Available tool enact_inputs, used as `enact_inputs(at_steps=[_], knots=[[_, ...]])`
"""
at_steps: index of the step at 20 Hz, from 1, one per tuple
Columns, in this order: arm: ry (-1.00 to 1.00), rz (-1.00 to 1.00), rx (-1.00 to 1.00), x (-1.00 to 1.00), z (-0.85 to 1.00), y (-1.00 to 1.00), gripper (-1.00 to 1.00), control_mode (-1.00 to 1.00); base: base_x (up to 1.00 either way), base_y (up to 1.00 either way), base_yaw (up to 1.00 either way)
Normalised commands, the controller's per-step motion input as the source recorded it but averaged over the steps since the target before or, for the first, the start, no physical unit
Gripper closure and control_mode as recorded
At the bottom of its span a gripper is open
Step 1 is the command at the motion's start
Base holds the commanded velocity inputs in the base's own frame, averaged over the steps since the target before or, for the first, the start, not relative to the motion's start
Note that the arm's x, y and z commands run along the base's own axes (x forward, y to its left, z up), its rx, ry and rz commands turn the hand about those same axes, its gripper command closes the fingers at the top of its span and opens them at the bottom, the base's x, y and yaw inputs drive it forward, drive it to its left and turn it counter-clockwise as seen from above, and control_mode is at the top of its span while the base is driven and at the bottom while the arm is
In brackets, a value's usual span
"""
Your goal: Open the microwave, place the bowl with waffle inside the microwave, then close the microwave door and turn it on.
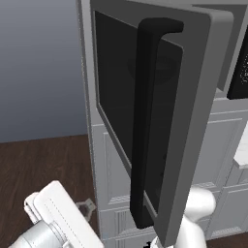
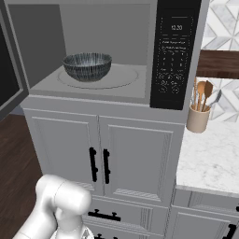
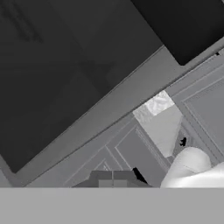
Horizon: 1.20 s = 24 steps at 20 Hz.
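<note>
At centre and right in the left base view we see the microwave door (image 1: pixel 193 126) swung wide open toward us, edge-on, its long black bar handle (image 1: pixel 145 121) running down the dark glass. In the right base view a sliver of that door sits at the left edge, and next to it the microwave (image 2: pixel 107 93) stands open, its grey cavity exposed. The bowl (image 2: pixel 87 66) rests inside, on the left part of the round turntable plate (image 2: pixel 121 77); we cannot make out what it holds. Right of the cavity is the dark control panel (image 2: pixel 173 56), then a crock of wooden utensils (image 2: pixel 200 112) on the marble counter (image 2: pixel 210 163). Below the microwave are grey cabinet doors (image 2: pixel 135 158) with black handles. We cannot tell how far apart the gripper's fingers stand; nothing visible is in its grasp.
</note>
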Motion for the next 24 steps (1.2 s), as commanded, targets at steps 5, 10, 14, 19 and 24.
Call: enact_inputs(at_steps=[5, 10, 14, 19, 24], knots=[[-0.04, -0.02, 0.0, 0.14, 0.5, -0.38, 1.0, -1.0, 0.0, 0.0, 0.0], [-0.08, -0.02, 0.0, 0.09, 0.37, -0.47, 1.0, -1.0, 0.0, 0.0, 0.0], [-0.09, -0.02, 0.0, 0.19, 0.22, -0.62, 1.0, -1.0, 0.0, 0.0, 0.0], [-0.1, -0.01, 0.0, 0.22, 0.24, -0.72, 1.0, -1.0, 0.0, 0.0, 0.0], [-0.13, 0.0, 0.0, 0.26, 0.32, -0.78, 1.0, -1.0, 0.0, 0.0, 0.0]])
